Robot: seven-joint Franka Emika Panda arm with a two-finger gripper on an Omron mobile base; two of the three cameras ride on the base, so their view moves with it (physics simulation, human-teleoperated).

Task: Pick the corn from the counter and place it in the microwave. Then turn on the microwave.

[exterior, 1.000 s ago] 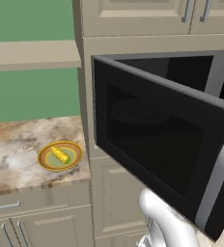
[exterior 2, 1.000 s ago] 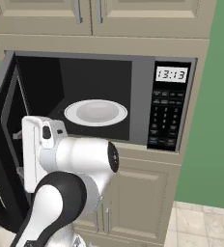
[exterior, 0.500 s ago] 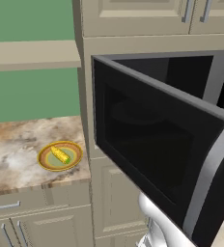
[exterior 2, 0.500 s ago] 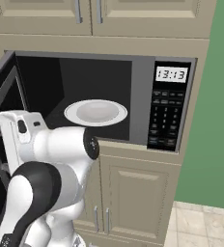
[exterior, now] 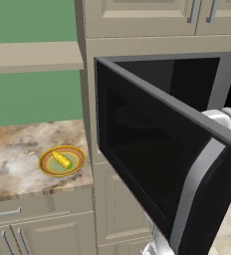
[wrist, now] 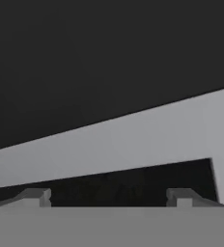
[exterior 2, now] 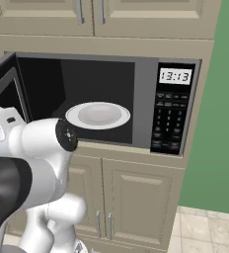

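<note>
The corn [exterior: 61, 160] lies on a yellow-rimmed green plate [exterior: 47, 170] on the marbled counter [exterior: 18, 144], left of the microwave [exterior 2: 168, 123]. The microwave's dark glass door [exterior: 147, 159] stands swung out wide, its silver handle [exterior: 192, 194] nearest the camera. Inside, the white turntable plate [exterior 2: 97, 114] is bare. My gripper [wrist: 109, 198] is open, its two fingertips [wrist: 36, 197] wide apart with nothing between them. It sits close against the dark door, and a pale grey strip [wrist: 109, 144] of the door crosses the hand view. My white arm [exterior 2: 37, 148] reaches left toward the door.
A tan wall shelf [exterior: 33, 55] hangs above the counter. Beige cabinet doors [exterior 2: 136, 202] are below the microwave and others [exterior 2: 92, 12] above it. The open door takes up the space in front of the lower cabinets. The button panel shows a lit clock [exterior 2: 174, 76].
The microwave door has swung further open toward the left. My arm has followed it leftward in the right base view. The jaws stay wide apart.
</note>
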